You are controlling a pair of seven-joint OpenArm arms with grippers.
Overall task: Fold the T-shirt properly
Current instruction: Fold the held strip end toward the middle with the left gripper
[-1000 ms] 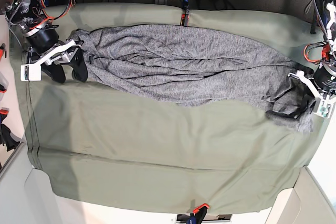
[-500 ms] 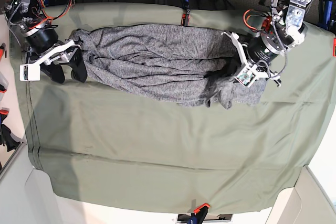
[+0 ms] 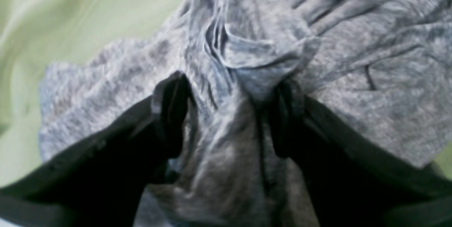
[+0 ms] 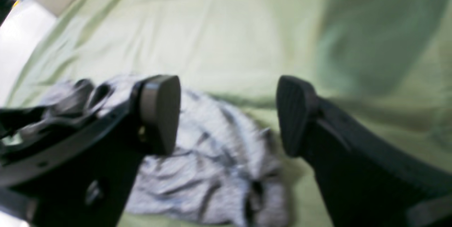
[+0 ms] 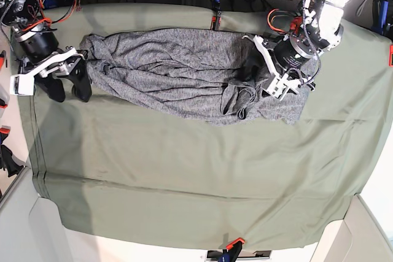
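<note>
The grey T-shirt lies bunched up in a long strip across the upper half of the base view, on a green cloth that covers the surface. The shirt is full of wrinkles, and its right end is folded over itself into a thick lump near the upper middle right of the frame. The left tool sits on that lump, in the upper right of the base view. In the left wrist view, the left tool has its 2 dark fingers spread apart, with a ridge of grey shirt standing up between them. The cloth touches both fingers, but the tool has let go of it. The right tool is at the far left of the base view, just beside the left end of the shirt and over the green cloth. In the right wrist view, the right tool is wide open and holds nothing. The picture is blurry there, but a bit of grey shirt shows low down between the 2 fingers, lying on the green cloth.
</note>
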